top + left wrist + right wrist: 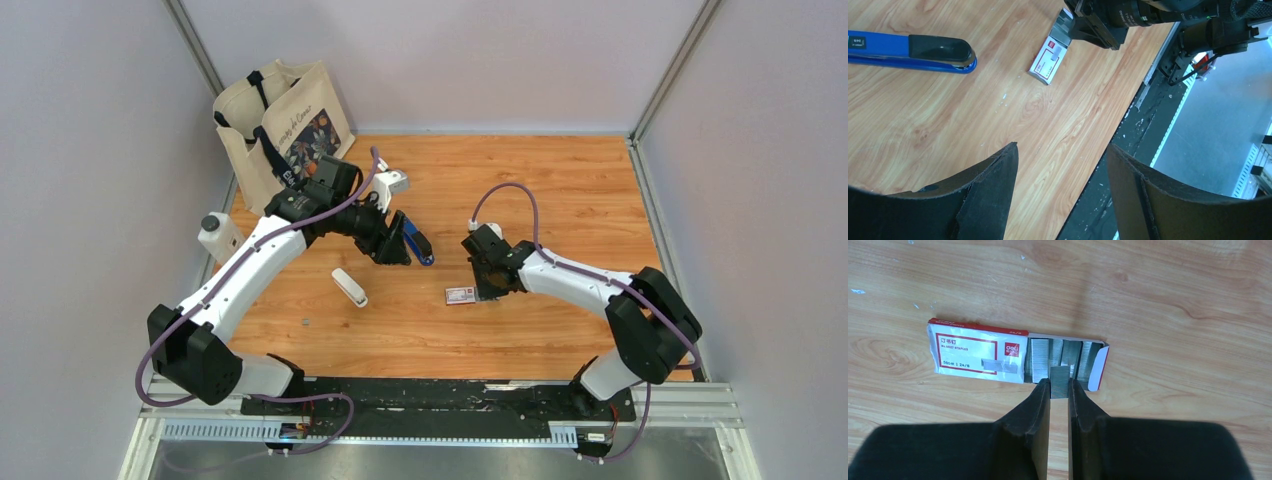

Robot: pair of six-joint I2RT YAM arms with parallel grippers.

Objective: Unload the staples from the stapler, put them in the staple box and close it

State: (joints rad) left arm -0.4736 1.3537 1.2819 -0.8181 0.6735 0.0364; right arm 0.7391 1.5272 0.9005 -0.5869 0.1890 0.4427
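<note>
The blue stapler point(417, 244) lies flat on the wooden table, its black nose showing in the left wrist view point(913, 51). My left gripper point(393, 251) hovers right beside it, open and empty point(1063, 146). A small red-and-white staple box point(977, 354) lies open near the table's middle point(461, 295), with rows of staples in its open end. My right gripper point(1059, 385) is at that open end, shut on a short strip of staples point(1059, 376) that hangs over the box. The same box point(1049, 61) and strip point(1063, 31) show in the left wrist view.
A cream tote bag point(285, 125) stands at the back left corner. A white bottle point(218, 236) sits at the left edge. A white bar-shaped item point(349, 287) lies in front of the left gripper. Grey walls close in the table on three sides.
</note>
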